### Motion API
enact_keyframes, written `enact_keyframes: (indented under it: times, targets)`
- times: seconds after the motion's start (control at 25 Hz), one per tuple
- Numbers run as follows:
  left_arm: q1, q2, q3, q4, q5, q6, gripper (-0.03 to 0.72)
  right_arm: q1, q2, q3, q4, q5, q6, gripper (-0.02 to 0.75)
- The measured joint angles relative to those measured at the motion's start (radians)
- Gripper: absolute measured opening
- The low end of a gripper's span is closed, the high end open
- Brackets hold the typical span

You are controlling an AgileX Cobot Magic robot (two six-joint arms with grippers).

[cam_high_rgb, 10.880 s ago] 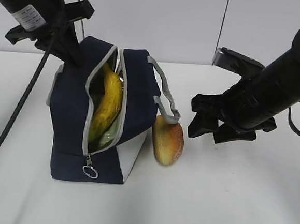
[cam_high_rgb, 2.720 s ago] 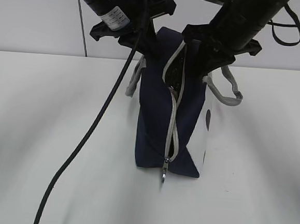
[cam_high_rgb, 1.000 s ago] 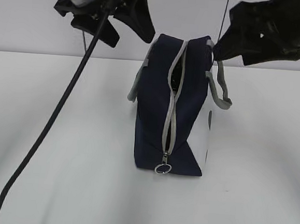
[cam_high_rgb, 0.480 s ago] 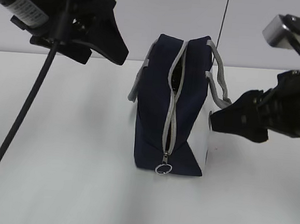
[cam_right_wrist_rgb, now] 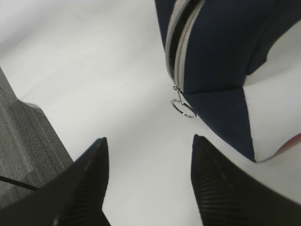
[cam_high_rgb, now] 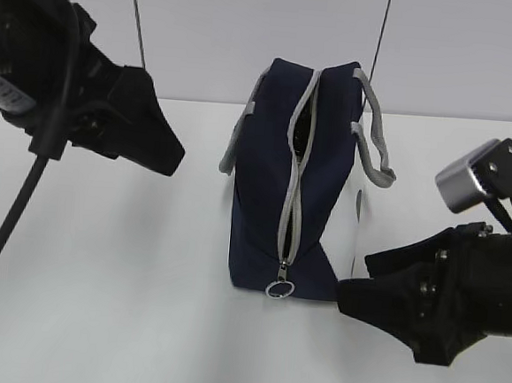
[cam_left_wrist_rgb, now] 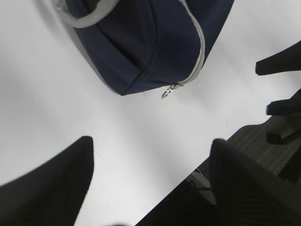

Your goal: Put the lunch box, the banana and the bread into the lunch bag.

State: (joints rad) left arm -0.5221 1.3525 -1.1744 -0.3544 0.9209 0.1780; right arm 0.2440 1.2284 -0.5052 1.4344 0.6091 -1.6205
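With the lunch bag (cam_high_rgb: 297, 181) upright mid-table, its zipper (cam_high_rgb: 291, 194) slack, both the left gripper (cam_left_wrist_rgb: 150, 183) and right gripper (cam_right_wrist_rgb: 148, 181) hang spread and empty beside it, so packing looks finished.

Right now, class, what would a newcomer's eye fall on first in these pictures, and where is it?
The navy lunch bag stands upright mid-table, its grey zipper gaping slightly and the metal ring pull hanging at the bottom. Two black arms flank it: the left gripper hangs open to its upper left, and the right gripper sits low at its lower right, jaws apart, holding nothing.
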Motion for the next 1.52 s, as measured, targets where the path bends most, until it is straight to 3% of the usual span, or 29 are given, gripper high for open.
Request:
enact_keyframes:
  times: [0.2, 0.48, 0.88, 1.08, 1.28, 1.52]
  targets:
    - [0.0, 0.0, 0.028, 0.0, -0.01, 0.014, 0.494, 0.0, 0.01, 0.06, 0.155, -0.008, -0.249, 0.366]
    - [0.0, -0.006, 0.03, -0.001, -0.017, 0.014, 0.49, 0.0, 0.079, 0.067, 0.356, -0.036, -0.285, 0.337]
    - [0.0, -0.01, 0.03, -0.001, -0.017, 0.016, 0.477, 0.0, 0.19, 0.067, 0.37, -0.005, -0.32, 0.34]
    - [0.0, -0.01, 0.03, -0.001, -0.017, 0.017, 0.477, 0.0, 0.298, 0.064, 0.37, 0.069, -0.554, 0.44]
    - [0.0, -0.01, 0.03, -0.001, -0.017, 0.017, 0.477, 0.0, 0.403, 0.042, 0.372, 0.164, -0.694, 0.455]
    - [0.0, -0.01, 0.03, 0.001, -0.016, 0.017, 0.477, 0.0, 0.533, -0.042, 0.374, 0.207, -0.733, 0.455]
